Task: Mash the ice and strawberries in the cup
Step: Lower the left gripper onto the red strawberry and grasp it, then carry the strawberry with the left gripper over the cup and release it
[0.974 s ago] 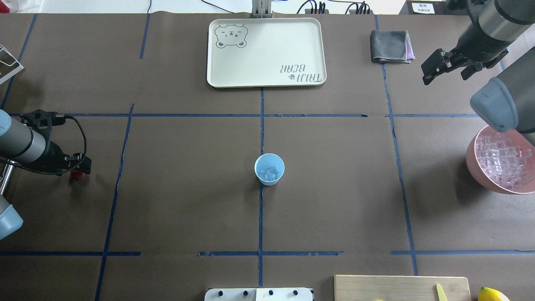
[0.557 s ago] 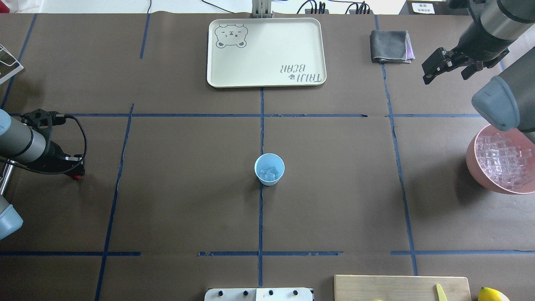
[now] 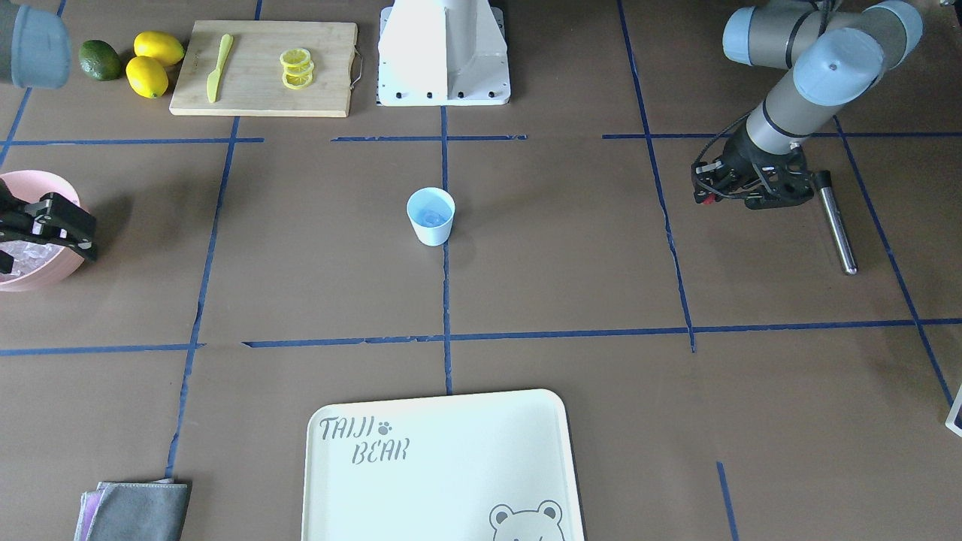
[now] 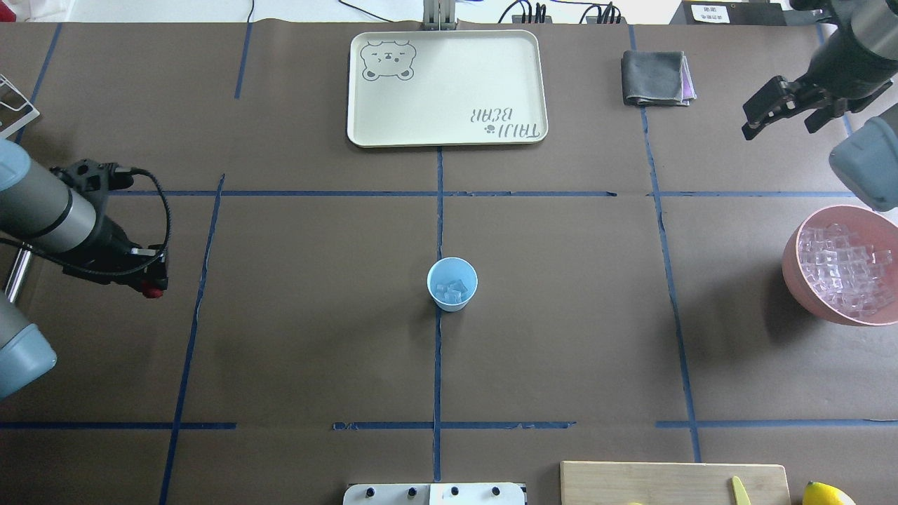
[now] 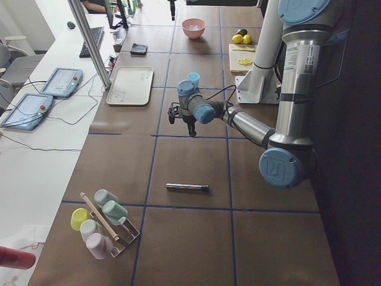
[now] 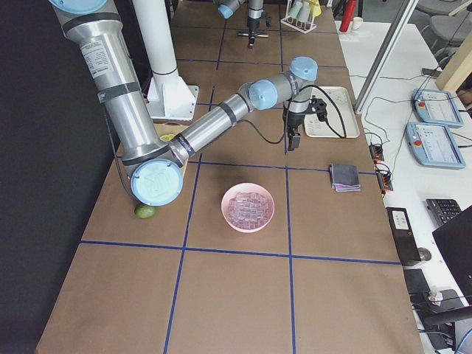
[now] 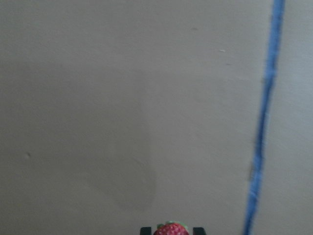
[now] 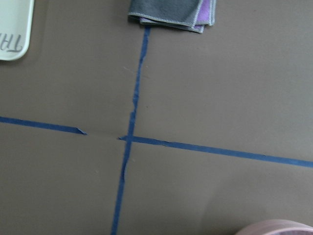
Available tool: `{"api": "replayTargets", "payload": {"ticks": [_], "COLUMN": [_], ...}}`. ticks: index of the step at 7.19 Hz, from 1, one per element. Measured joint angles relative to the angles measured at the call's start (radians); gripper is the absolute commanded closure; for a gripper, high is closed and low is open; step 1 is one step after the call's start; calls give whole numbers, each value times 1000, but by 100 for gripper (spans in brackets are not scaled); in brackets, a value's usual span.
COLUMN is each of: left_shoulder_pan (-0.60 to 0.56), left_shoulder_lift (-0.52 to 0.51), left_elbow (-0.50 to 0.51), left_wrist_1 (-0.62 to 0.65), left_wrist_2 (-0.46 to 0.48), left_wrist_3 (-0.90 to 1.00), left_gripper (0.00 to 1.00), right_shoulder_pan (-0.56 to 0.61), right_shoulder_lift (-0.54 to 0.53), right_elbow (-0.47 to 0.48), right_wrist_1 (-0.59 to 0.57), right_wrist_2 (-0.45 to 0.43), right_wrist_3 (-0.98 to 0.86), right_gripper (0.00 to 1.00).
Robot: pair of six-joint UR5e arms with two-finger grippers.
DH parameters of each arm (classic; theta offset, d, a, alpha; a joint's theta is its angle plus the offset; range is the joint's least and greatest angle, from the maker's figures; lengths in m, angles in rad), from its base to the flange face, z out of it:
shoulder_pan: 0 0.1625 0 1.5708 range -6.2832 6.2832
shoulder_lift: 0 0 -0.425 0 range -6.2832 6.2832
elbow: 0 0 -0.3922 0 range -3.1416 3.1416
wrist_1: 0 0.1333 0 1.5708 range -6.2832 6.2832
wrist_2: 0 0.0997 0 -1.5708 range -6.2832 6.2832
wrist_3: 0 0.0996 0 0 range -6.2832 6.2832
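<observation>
One strawberry (image 7: 171,229) inside left claw (image 4: 149,286)

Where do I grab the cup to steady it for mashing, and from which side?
Clamp the cup's outer wall at about mid-height, coming in level from the robot's right with the open right gripper; the left gripper is holding the strawberry. The cup stands upright and tapers, with ice inside, so the mouth should probably stay clear.

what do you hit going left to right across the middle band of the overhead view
left end effector gripping the strawberry → cup with some ice in it → pink bowl heaped with more ice
</observation>
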Motion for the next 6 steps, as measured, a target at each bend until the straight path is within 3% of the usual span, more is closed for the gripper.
{"api": "replayTargets", "payload": {"ticks": [2, 3, 6], "left_shoulder_pan": [15, 40, 117], "left_shoulder_lift": [-239, -353, -647], "left_elbow": [-9, 20, 220], "left_wrist_1": [246, 303, 312], "left_wrist_2": [-1, -2, -1], "left_wrist_3": [-47, -117, -293], "left_gripper": [100, 100, 100], "right_shoulder_pan": [101, 151, 289], "right_shoulder_lift": [-125, -183, -329], "right_elbow": [-4, -14, -150], "right_wrist_1": [2, 26, 260], "right_wrist_2": [24, 35, 122], "right_wrist_3": [-195, -274, -399], "right_gripper": [1, 1, 1]}}
